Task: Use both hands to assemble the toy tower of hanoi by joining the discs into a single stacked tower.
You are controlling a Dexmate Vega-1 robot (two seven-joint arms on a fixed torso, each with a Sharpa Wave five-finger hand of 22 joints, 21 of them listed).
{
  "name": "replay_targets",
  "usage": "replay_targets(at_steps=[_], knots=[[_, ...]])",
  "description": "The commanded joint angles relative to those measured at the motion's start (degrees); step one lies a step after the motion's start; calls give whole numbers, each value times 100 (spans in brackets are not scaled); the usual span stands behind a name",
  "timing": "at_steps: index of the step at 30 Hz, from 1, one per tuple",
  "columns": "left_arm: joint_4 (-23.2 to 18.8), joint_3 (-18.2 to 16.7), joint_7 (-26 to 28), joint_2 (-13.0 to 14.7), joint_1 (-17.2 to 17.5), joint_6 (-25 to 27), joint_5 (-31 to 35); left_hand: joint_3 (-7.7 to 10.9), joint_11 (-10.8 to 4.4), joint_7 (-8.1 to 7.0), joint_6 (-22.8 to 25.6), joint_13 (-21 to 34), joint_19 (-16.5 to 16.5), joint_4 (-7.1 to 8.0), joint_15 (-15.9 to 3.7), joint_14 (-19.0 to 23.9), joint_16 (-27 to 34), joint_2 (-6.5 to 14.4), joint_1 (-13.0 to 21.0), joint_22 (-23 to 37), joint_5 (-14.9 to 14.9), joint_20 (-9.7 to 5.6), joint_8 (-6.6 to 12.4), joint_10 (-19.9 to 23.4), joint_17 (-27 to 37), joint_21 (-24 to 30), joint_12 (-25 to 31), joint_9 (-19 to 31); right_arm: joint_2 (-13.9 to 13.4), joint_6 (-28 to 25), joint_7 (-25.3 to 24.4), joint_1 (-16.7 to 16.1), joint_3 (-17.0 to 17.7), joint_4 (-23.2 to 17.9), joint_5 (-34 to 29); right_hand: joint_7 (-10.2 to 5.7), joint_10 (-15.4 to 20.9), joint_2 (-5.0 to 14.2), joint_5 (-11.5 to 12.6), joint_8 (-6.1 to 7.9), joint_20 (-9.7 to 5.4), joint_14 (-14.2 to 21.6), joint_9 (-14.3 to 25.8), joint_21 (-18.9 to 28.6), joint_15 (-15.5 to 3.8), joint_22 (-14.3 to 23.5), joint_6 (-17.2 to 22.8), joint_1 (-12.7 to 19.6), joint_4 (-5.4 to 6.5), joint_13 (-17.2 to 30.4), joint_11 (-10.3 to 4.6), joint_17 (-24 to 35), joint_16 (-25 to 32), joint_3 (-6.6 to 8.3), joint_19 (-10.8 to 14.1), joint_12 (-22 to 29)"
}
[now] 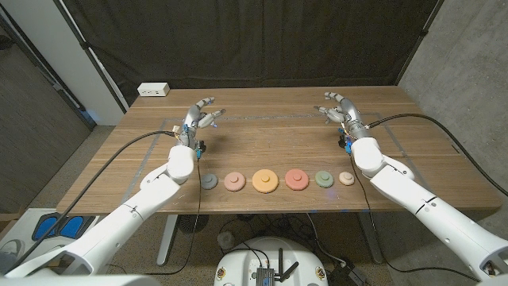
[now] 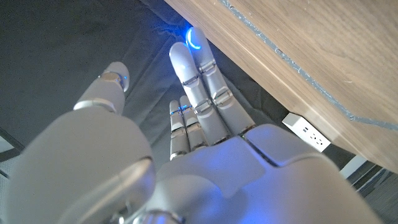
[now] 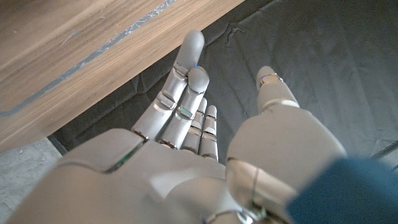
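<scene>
Six discs lie in a row along the near edge of the counter (image 1: 262, 131), none stacked on another. From left to right they are a grey disc (image 1: 208, 182), a pink disc (image 1: 234, 182), an orange disc (image 1: 265, 181), a red disc (image 1: 297, 179), a green disc (image 1: 324, 179) and a small cream disc (image 1: 346, 178). Each sits apart from its neighbours, with bare wood between them. The orange disc looks the widest and the cream disc the smallest.

The left hand (image 1: 200, 116) is raised over the far left part of the counter, well beyond the row. Its fingers (image 2: 202, 81) are extended and apart, with the thumb set off to one side, and it holds nothing. The right hand (image 1: 340, 110) is raised over the far right part, likewise well beyond the discs. Its fingers (image 3: 183, 87) are also stretched out and spread, thumb apart, and it holds nothing. Neither hand touches any disc.

A white power strip (image 1: 153, 90) lies on the far left corner of the counter. A dark curtain (image 1: 254, 40) hangs behind the counter.
</scene>
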Motion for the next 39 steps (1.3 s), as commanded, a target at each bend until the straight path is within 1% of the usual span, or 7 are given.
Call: replay_targets(at_steps=[1,6,15,23,30,34,39], knots=[[-15,293,725,-60,-150,486,1232,-86,-38,-62,177,28,127,12,-230,113,101,-37,34,-17,-21,-317,65,164,0,86,77,15,-189,-83,-117,93,-115,65,-433,-44,35,66,14,-4,-306,-43,21,56,-559,-17,45,81,0,49,-58,-54,-25,-58,-46,-2],[-155,322,541,66,-166,543,1319,-136,-42,-71,224,38,159,12,-231,156,147,-55,35,-31,-29,-314,66,233,-18,120,92,16,-169,-166,-211,31,-107,36,-498,-71,96,70,13,2,-309,-19,23,77,-561,-32,58,117,-12,72,-78,-46,11,-71,-48,23],[-650,293,19,304,-169,1356,1319,-207,52,23,25,65,-86,9,-229,23,152,-2,121,-62,-26,-198,-54,-25,-121,107,-42,20,-249,-589,-618,-60,-285,-265,-1284,-88,79,73,5,53,-306,-15,31,109,-561,-49,187,180,-25,110,-106,-57,41,-92,-79,18],[-700,357,269,314,-144,1562,1616,-235,106,59,-29,76,-136,22,-225,-42,158,37,136,-72,-24,-159,-81,-68,-148,121,-69,23,-247,-859,-884,-62,-502,-393,-1978,-86,-1,88,-12,34,-301,-23,37,143,-559,-75,151,196,-8,136,-82,-92,52,-127,-97,-16],[-928,457,393,369,-42,2067,1972,-260,149,76,6,86,-142,33,-226,-68,176,69,139,-82,-24,-165,-70,-25,-163,143,-58,25,-255,-1318,-913,-65,-683,-566,-2520,-69,-8,158,-31,-1,-305,324,43,348,-560,-34,81,251,2,182,-90,173,382,-159,60,-22],[-1006,535,401,443,-30,2261,2183,-276,153,83,1,92,-147,36,-228,-82,190,83,144,-88,-24,-168,-75,-27,-170,158,-64,27,-299,-1720,-825,-54,-829,-734,-2928,-76,-60,174,-42,-4,-297,236,41,353,-559,-79,79,265,8,202,-113,140,310,-167,-17,-44],[-1306,617,247,601,-22,2722,2503,-295,144,100,57,102,-164,35,-229,-95,216,104,156,-97,-21,-170,-55,10,-174,174,-55,31,-389,-2063,-410,-50,-874,-997,-3016,-53,-73,177,-49,16,-295,169,36,367,-559,-106,138,263,13,207,-122,82,247,-184,-43,-53]])
